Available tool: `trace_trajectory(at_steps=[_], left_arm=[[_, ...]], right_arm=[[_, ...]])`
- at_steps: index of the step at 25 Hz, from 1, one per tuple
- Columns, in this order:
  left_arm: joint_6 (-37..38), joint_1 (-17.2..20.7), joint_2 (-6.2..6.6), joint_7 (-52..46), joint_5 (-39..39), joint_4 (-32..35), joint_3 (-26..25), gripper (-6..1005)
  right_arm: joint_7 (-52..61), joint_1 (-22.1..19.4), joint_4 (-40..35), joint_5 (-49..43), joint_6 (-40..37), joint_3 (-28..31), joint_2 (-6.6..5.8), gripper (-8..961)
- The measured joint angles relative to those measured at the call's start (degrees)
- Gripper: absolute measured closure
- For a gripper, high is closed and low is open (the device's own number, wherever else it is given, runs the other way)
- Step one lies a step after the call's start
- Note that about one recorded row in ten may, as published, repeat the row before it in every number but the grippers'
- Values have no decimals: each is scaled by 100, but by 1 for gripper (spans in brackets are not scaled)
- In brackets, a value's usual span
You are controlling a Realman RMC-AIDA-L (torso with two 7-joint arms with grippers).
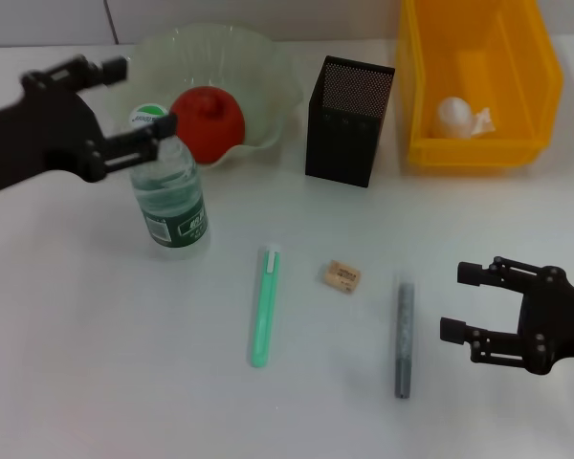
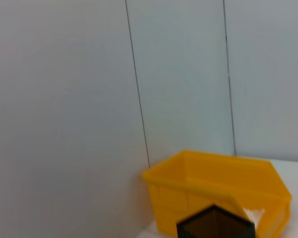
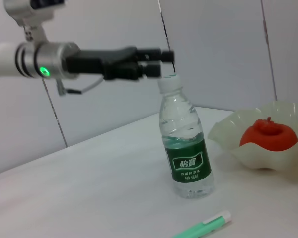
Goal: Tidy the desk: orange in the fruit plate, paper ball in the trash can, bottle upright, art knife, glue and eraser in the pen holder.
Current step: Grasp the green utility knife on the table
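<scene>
The bottle (image 1: 169, 196) (image 3: 185, 144) stands upright at the table's left. My left gripper (image 1: 145, 96) (image 3: 161, 62) is open at its cap, its fingers apart and level with the cap's top. The orange (image 1: 208, 121) (image 3: 268, 134) lies in the fruit plate (image 1: 268, 57) (image 3: 223, 134). The paper ball (image 1: 452, 115) rests in the trash can (image 1: 536, 86) (image 2: 213, 188). The eraser (image 1: 342, 276) lies between a green stick (image 1: 264, 304) (image 3: 203, 225) and a grey stick (image 1: 403, 335); I cannot tell which is the art knife and which the glue. My right gripper (image 1: 456, 301) is open, right of the grey stick.
The pen holder (image 1: 349, 120) (image 2: 213, 225) stands between the fruit plate and the trash can, at the back. White table stretches in front of the three small items. A pale wall rises behind the table.
</scene>
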Motion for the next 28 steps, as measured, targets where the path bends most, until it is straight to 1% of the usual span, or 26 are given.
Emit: trace_trajectory(at_steps=[4,5,6,9,12,14,15,17,18,19,21,22,23,25,26,28], left_arm=[[35,519,-11,-287,-37,949,148,229],[79,768,-5,-554,-86,1354,346,202],[79,768,-5,-554,-86,1354,346,205],[74,1044,0,-1310,57,1850,872,214],[-110,1094,-5,-2303,753,2209,1510,222],[-377,1082,-8,-3114,1461,2424,1945,228],[-511,1058,-8,-3550,1858,2523,2165,231],[-740,888,-12,-4645,2914,2692,2675,237],[-740,888,-12,-4645,2914,2692,2675,240],[-838,568,-14,-5836,3964,2681,3123,243],[-845,348,-13,-6561,4582,2606,3372,248],[-837,150,-14,-7142,5097,2519,3581,251],[-822,21,-13,-7505,5438,2450,3710,254],[-761,-237,-21,-8033,5885,2291,3920,260],[-716,-382,-32,-8162,5980,2158,3988,263],[-660,-612,-48,-8194,5894,1888,3981,269]], right_arm=[[38,-1,-16,0,14,15,-4,166],[47,0,-19,0,27,21,-5,166],[47,0,-19,0,27,21,-5,166],[79,20,-19,0,29,58,-3,166],[140,30,-27,0,29,106,-13,166],[151,34,-31,-10,32,164,-24,166],[151,33,-31,-25,33,198,-25,166],[151,11,-38,-87,36,327,-35,166],[150,6,-45,-135,39,410,-38,166],[124,-1,-52,-191,39,495,-40,166],[23,-7,-56,-287,22,572,-41,166],[-77,-16,-57,-340,-7,596,-42,166],[-183,-30,-57,-373,-41,601,-42,166],[-443,-84,-66,-400,-144,610,-42,166],[-521,-110,-79,-401,-178,624,-41,166],[-617,-151,-102,-402,-215,649,-25,166]])
